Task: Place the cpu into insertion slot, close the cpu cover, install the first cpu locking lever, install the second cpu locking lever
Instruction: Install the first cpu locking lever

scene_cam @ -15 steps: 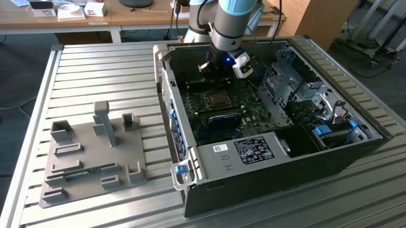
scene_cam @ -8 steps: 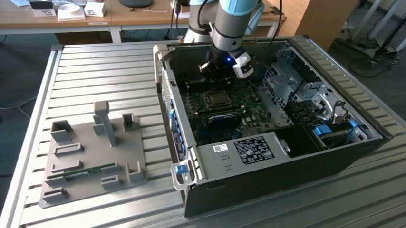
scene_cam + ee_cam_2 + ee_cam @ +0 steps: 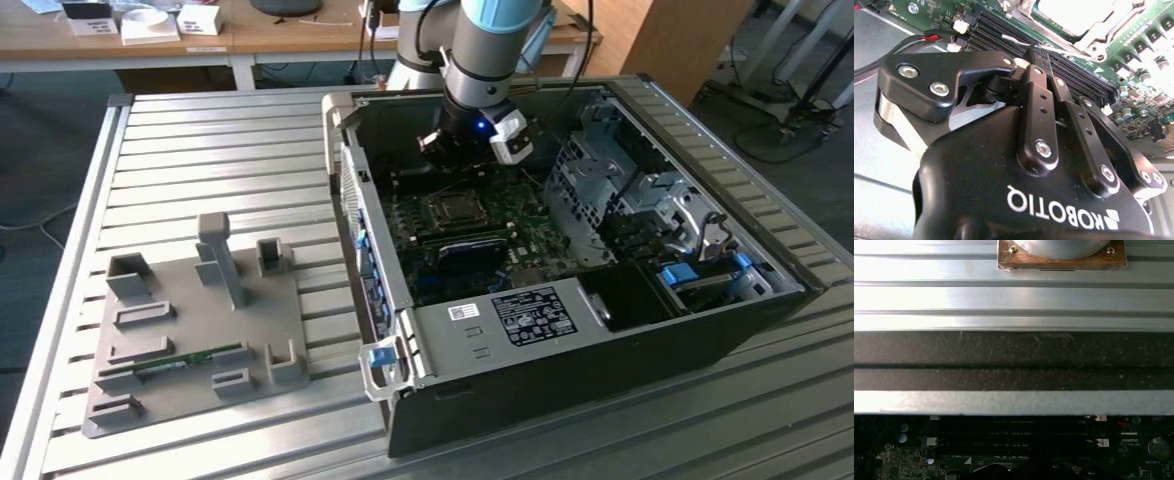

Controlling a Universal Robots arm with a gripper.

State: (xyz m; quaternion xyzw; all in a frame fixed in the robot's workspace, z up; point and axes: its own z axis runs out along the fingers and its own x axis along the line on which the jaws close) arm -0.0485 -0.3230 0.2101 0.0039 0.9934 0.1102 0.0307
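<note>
Near insertion slot (image 3: pixel 454 211), fingers (image 3: pixel 1040 100) pressed together

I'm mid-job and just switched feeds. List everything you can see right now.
table: one, silvery, slatted, under everything
computer case: one, black, open, on the table at the exterior view's right
motherboard: one, green, inside the case
insertion slot: one, dark with a silvery rim, mid-motherboard
cpu: one, silvery, in the slot
cpu cover: one, silvery frame, around the cpu's top
memory slots: several, black, beside the socket
fixture plate: one, grey, on the table at the exterior view's left
narrow circuit board: one, green, lying in the fixture plate
arm: one, grey and light blue, reaching into the case
gripper: one, black, fingers shut, tips by the memory slots
</note>
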